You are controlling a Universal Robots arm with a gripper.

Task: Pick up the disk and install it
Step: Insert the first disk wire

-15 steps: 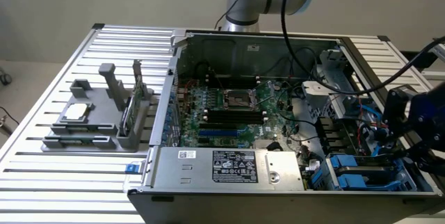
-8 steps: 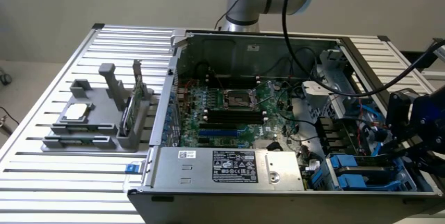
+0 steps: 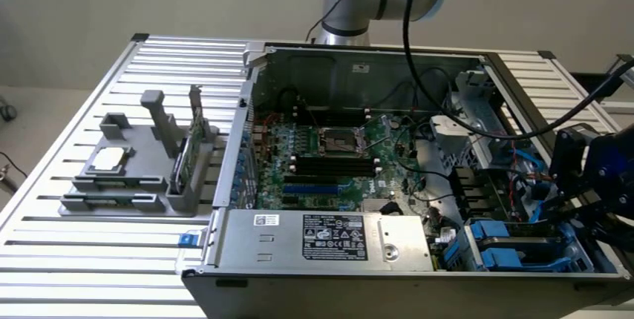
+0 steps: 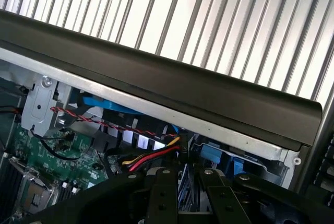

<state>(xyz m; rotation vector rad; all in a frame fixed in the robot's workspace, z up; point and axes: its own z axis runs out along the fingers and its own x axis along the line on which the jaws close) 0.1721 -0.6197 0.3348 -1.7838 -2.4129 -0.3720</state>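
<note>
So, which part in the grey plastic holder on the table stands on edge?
The thin green-edged circuit card stands upright in the grey plastic holder, on its side nearer the computer case. The small square silver chip lies flat.

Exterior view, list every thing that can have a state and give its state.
Computer case: lying on its side, panel off, open.
Disk: in its blue carrier, inside the case at the exterior view's right.
Gripper: low over the case's edge, near the red-and-yellow cables.
CPU chip: lying flat in the grey holder.
Circuit card: standing on edge in the holder.
Power supply: mounted in the case.
</note>
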